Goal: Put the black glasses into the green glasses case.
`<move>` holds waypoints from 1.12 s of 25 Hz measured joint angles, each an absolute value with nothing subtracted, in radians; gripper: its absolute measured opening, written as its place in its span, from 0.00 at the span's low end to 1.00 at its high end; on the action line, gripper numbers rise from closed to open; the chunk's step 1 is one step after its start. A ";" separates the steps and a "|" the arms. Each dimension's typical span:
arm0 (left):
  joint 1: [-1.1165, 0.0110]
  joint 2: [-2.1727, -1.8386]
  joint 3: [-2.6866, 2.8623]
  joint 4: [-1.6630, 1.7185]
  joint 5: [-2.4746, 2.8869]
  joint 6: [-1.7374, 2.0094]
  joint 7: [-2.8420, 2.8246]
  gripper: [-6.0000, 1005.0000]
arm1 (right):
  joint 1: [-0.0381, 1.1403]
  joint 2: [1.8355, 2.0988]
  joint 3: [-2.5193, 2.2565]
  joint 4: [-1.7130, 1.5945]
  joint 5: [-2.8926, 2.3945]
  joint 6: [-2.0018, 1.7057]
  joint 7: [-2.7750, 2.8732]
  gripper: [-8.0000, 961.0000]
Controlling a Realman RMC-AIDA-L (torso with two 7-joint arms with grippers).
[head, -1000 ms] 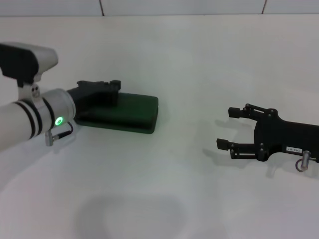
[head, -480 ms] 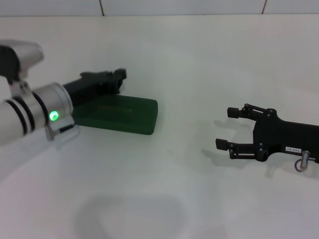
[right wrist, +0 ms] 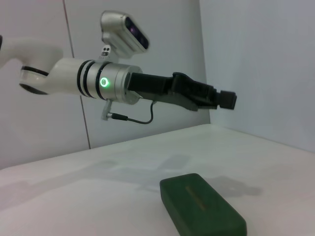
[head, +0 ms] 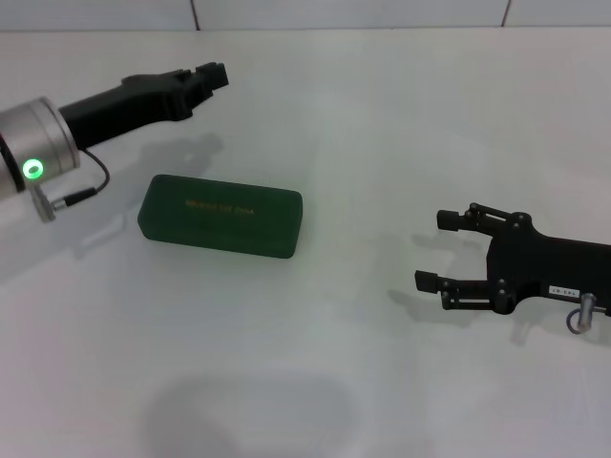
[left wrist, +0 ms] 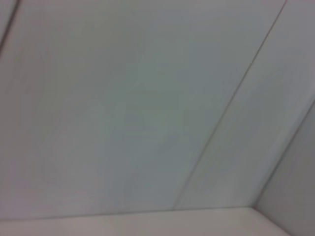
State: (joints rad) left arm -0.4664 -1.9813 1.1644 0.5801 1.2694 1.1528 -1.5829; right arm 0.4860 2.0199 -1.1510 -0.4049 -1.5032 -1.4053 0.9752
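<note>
Dark green oblong hard-shell glasses case (head: 221,216), lid closed, lies flat on white table (head: 363,134). Left gripper (head: 212,75) hangs above and beyond the case, clear of it; fingers shut. Right gripper (head: 437,249) well off to the case's side, fingers wide, empty.

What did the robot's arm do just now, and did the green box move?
The left tool lifted off the green glasses case and swung up and away toward the back of the table; it now hangs in the air above it. The case lies shut, in about the same spot. The right tool stayed open, resting low on the right. No glasses are in sight.
</note>
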 joint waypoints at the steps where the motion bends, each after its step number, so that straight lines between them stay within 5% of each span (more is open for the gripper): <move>1: -0.458 -1.991 1.149 0.580 1.271 1.151 -1.547 0.01 | 0.485 2.020 -1.150 -0.405 -1.503 -1.405 0.975 0.91; 5: -0.413 -2.019 1.083 0.582 1.276 1.163 -1.399 0.08 | 0.482 2.020 -1.147 -0.405 -1.503 -1.405 0.974 0.91; 8: -0.387 -2.007 1.080 0.593 1.292 1.217 -1.349 0.18 | 0.478 2.017 -1.145 -0.405 -1.503 -1.408 0.974 0.91; 11: -0.357 -1.988 1.078 0.611 1.345 1.295 -1.307 0.39 | 0.465 2.015 -1.144 -0.425 -1.507 -1.420 0.974 0.91; 15: -0.269 -1.981 1.077 0.682 1.414 1.400 -1.240 0.48 | 0.426 2.008 -1.145 -0.466 -1.511 -1.480 0.949 0.91; 28: -0.055 -2.030 0.975 0.766 1.607 1.520 -1.198 0.86 | 0.364 2.026 -1.144 -0.374 -1.499 -1.536 0.776 0.91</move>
